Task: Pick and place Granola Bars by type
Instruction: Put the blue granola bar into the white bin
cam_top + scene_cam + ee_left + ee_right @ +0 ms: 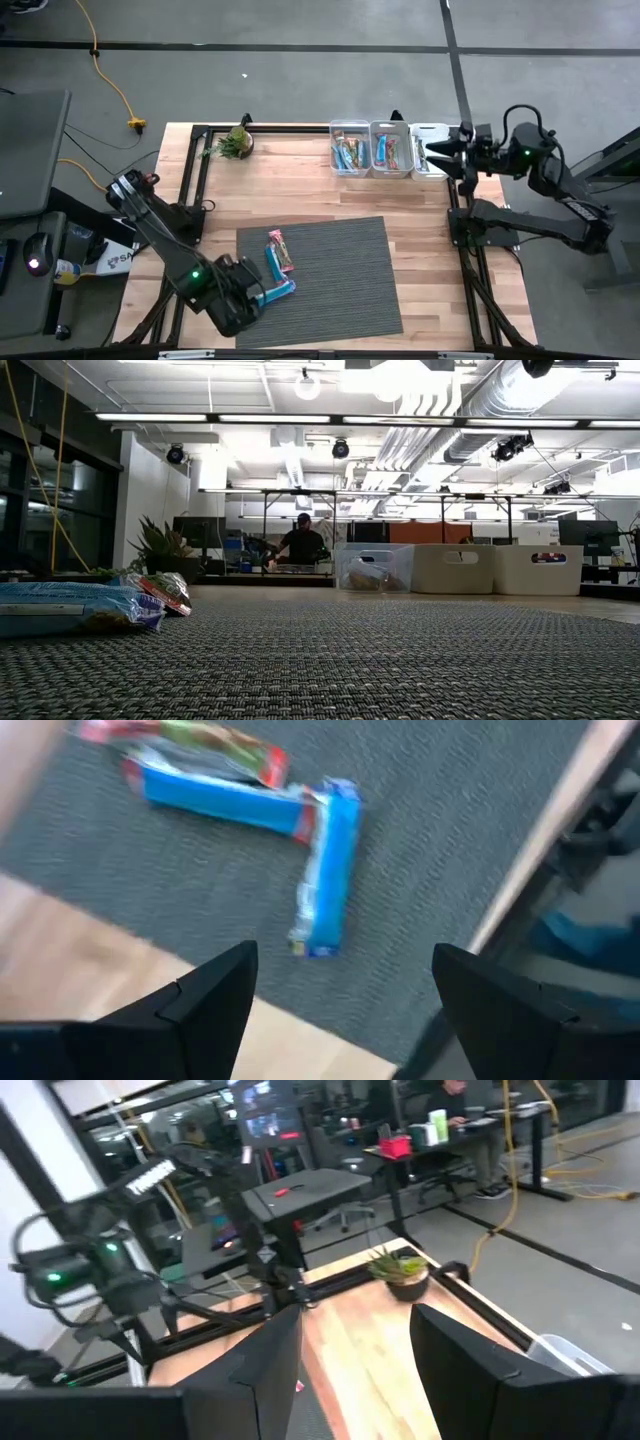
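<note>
Blue bars: two light blue granola bars [276, 270] are laid on the grey mat [340, 275], meeting end to end in an L shape; in the high view one long axis is run roughly from the far side towards the near side of the counter [300, 180], the other slanted across the mat's near left part.
Pink bar: a pink and green wrapped bar [281, 248] is laid alongside the upright blue bar, its long axis nearly parallel to it, touching or just beside it.
Wrappers: shiny, flat and slim, with crimped ends.
Sorted bars: more bars are seen standing in clear bins [389, 150] at the far edge of the counter.
Left gripper [262, 296]: fingers [215, 995] are held wide apart, empty, well above the slanted blue bar at the mat's near left edge.
Right gripper [435, 152]: fingers [265, 1360] are spread apart with nothing held, above the rightmost bin.
Plant: a small potted plant [236, 142] is set at the far left of the counter.
</note>
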`<state>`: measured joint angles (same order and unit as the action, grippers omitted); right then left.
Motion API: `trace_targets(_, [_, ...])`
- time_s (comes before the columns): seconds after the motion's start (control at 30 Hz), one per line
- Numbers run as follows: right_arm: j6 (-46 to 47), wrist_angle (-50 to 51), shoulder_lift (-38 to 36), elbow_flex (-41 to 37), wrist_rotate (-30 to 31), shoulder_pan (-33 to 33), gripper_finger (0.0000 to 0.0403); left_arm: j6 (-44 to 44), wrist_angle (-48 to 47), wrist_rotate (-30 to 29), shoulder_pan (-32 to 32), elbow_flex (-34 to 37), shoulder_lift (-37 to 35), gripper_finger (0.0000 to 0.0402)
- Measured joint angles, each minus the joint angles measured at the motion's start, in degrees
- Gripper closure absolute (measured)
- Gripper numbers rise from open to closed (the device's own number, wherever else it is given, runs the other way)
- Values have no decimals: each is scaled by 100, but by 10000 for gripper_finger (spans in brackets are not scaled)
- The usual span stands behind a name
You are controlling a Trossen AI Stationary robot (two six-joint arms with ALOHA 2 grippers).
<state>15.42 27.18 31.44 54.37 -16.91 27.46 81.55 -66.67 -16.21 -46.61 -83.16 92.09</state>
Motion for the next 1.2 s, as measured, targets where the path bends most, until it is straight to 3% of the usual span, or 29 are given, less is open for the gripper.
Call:
trace_targets(0.33, [-46,0,-94,0,68,-351,230,-187,1032,150,18,865,2,104])
trace_targets(0.7, [-48,0,-94,0,68,-553,229,-1082,2035,1013,735,1731,2,104])
trace_targets(0.83, [-50,0,-94,0,68,-568,229,-1304,2100,1428,852,1908,2,104])
trace_targets(1.2, [-49,-2,-97,0,68,-566,230,-1726,2709,1694,841,2026,371,104])
